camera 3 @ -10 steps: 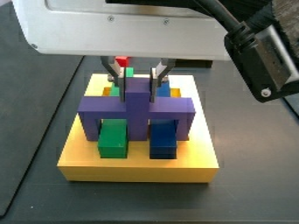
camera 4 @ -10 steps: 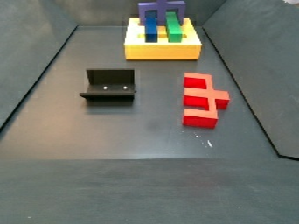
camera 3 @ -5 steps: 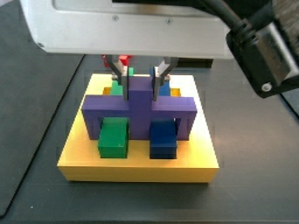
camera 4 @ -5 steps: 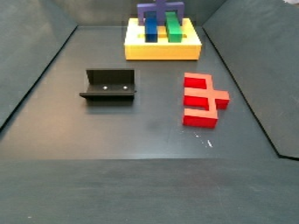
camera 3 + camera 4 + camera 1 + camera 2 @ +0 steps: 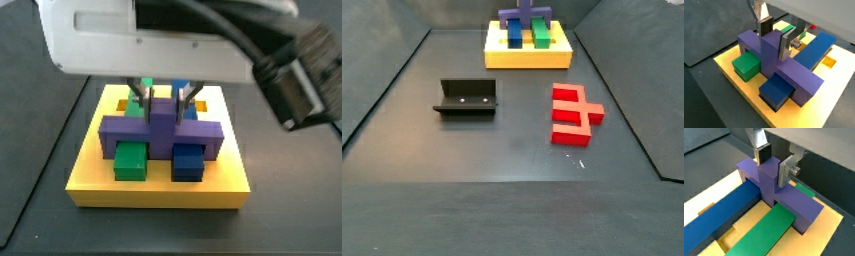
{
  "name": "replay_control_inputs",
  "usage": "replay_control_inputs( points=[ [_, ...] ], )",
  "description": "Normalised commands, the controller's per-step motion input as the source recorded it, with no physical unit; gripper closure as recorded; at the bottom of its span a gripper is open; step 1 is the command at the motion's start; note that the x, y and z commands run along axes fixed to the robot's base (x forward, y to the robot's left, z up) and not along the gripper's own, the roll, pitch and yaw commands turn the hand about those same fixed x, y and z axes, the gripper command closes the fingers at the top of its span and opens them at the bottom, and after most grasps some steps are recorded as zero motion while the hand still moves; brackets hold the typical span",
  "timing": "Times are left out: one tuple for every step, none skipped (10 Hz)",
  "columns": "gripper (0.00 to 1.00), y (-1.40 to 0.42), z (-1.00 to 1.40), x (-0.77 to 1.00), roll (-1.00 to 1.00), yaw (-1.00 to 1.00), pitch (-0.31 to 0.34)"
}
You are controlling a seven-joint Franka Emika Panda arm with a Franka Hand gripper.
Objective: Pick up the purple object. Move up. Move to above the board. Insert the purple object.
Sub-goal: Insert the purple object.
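The purple object (image 5: pixel 134 130) sits on the yellow board (image 5: pixel 160 190), its crossbar lying across a green bar (image 5: pixel 130 157) and a blue bar (image 5: pixel 187 158) that are set in the board's slots. My gripper (image 5: pixel 167 98) is directly above it, its two fingers on either side of the top of the upright stem. In both wrist views the silver fingers (image 5: pixel 785 44) (image 5: pixel 784 174) press against the stem of the purple object (image 5: pixel 784 70) (image 5: pixel 784 198) over the board (image 5: pixel 747 93) (image 5: pixel 701 208). The purple object (image 5: pixel 525 15) also shows on the board (image 5: pixel 523 58) at the far end.
A dark fixture (image 5: pixel 466 97) stands on the grey floor left of the middle. A red block (image 5: pixel 573 113) lies to its right. The board fills most of both wrist views, with the blue bar (image 5: pixel 717 223) and green bar (image 5: pixel 764 233) running across it.
My gripper has come down with the purple object. The crossbar now sits lower, over the green and blue bars on the board.
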Motion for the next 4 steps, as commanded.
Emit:
replay_control_inputs(
  points=[
    [1.00,0.00,-0.35,-0.14,-0.03,0.00,-0.221],
    [1.00,0.00,-0.31,-0.11,-0.04,0.00,-0.196],
    [1.00,0.00,-0.16,0.00,0.00,0.00,-0.069],
    [1.00,0.00,0.00,0.00,0.00,0.00,0.000]
  ],
)
